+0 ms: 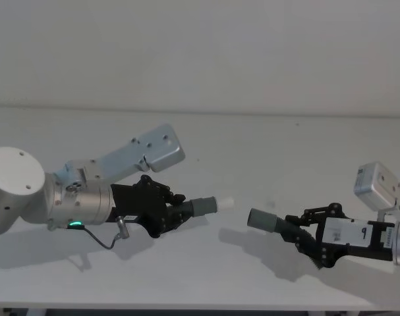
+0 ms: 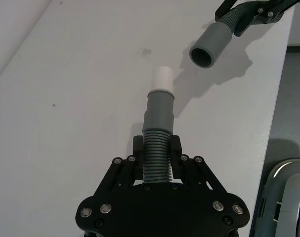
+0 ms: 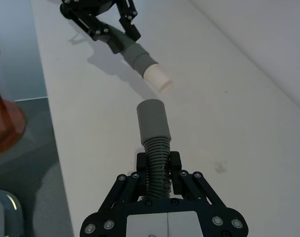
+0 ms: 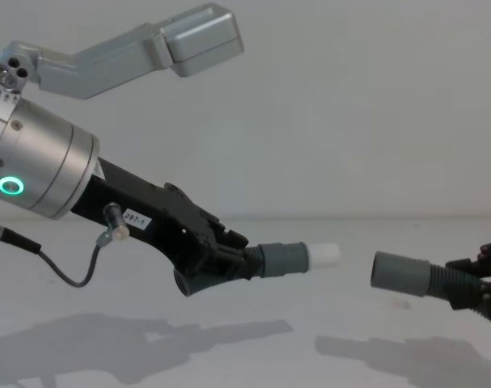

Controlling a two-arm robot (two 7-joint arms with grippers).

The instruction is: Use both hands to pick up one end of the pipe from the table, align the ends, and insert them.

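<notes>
Above the plain white table (image 1: 252,164), the black left gripper (image 1: 175,209) is clasping the white-tipped ribbed grey pipe piece (image 1: 209,205) and the black right gripper (image 1: 305,238) is clasping the open-cuffed grey piece (image 1: 267,221), aligning ends that are still apart and, I judge, needing straighter facing before insertion.

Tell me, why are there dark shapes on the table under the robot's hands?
Those are shadows. In the head view, soft grey ones lie on the table under the left gripper and right gripper, apart from them, so both are lifted. In the left wrist view, the open grey cuff throws a darker shadow beside it.
</notes>
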